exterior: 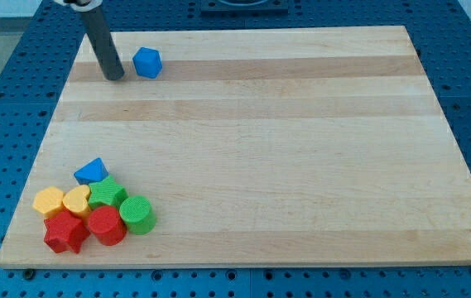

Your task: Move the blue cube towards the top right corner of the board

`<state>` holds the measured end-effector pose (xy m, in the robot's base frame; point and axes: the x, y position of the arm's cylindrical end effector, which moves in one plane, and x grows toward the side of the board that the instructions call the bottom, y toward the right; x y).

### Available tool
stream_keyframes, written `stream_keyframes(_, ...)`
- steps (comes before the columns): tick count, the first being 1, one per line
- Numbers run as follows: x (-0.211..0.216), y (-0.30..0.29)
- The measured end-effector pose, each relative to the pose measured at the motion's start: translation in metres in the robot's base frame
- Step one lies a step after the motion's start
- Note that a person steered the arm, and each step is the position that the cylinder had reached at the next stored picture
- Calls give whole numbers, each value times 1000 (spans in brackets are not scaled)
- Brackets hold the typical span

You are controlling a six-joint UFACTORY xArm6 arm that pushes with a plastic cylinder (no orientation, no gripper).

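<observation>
The blue cube (pixel 147 62) sits near the top left of the wooden board (pixel 285 149). My tip (pixel 115 76) rests on the board just left of the cube, a small gap apart from it. The dark rod rises from there toward the view's top left. The board's top right corner (pixel 405 30) lies far across the view to the right.
A cluster of blocks sits at the bottom left: a blue wedge-like block (pixel 92 171), a green star-like block (pixel 107 194), a green cylinder (pixel 136 215), a yellow hexagon (pixel 50 201), a yellow heart (pixel 76 199), a red star (pixel 65 233), a red cylinder.
</observation>
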<state>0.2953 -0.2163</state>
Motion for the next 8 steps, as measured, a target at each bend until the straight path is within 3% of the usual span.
stream_keyframes(2,-18,26)
stream_keyframes(3,-10,72)
stream_keyframes(8,0,375)
